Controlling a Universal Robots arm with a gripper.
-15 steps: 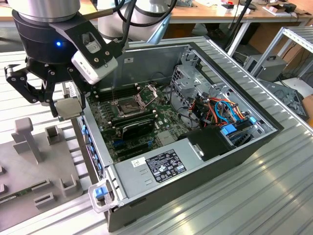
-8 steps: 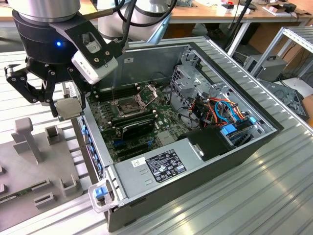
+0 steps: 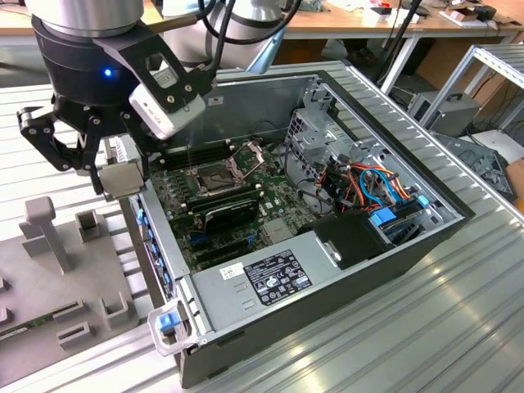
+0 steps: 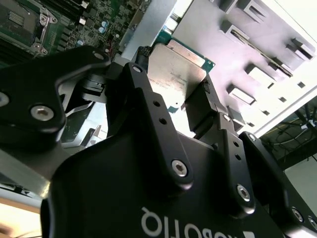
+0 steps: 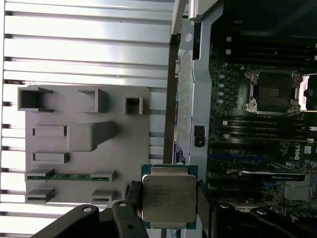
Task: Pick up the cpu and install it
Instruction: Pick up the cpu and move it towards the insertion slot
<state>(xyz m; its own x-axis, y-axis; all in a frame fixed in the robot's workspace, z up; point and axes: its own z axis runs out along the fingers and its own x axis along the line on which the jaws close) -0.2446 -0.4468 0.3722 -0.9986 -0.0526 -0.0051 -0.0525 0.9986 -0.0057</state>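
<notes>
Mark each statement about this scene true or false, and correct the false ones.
1. The gripper holds the cpu. True.
2. The cpu sits in the socket. False: the socket is empty, and the cpu is between the gripper's fingers.
3. The case has its side panel on. False: it lies open.
4. A grey tray lies beside the case. True.

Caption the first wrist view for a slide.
Gripper holding the cpu by two edges beside the open case, socket uncovered.
</notes>
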